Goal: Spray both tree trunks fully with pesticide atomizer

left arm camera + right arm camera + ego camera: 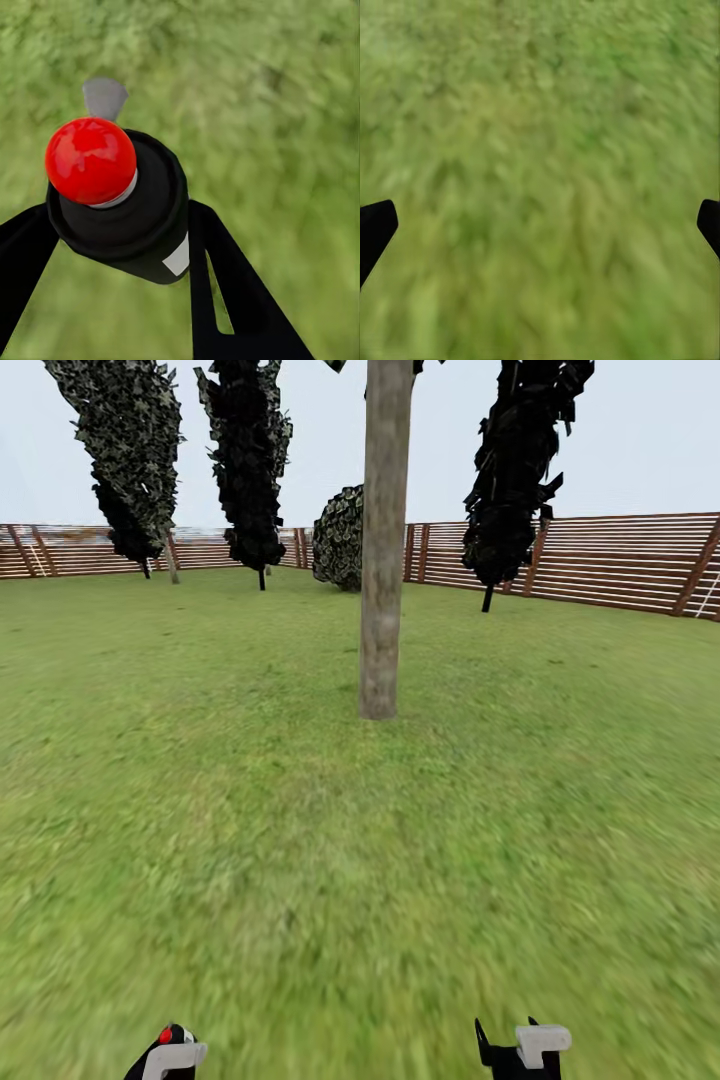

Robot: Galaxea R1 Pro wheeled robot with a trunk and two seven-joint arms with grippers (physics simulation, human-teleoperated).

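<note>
The atomizer (124, 206) is gripped between the fingers of the left gripper (120, 247), its red cap (91, 160) facing the wrist camera; it is also seen low at the head view's left edge (172, 1040). The right gripper (522, 1050) is spread wide and holds nothing over the grass (540, 150). A bare trunk (385, 540) is seen ahead, well apart, before the fence (620, 560).

We see open lawn (300, 840) ahead of both grippers, with nothing lying between us and the trunk (384, 550). That trunk stands alone; grass passes either side. Dark trees (250, 460) and fence (620, 560) stand well beyond.
</note>
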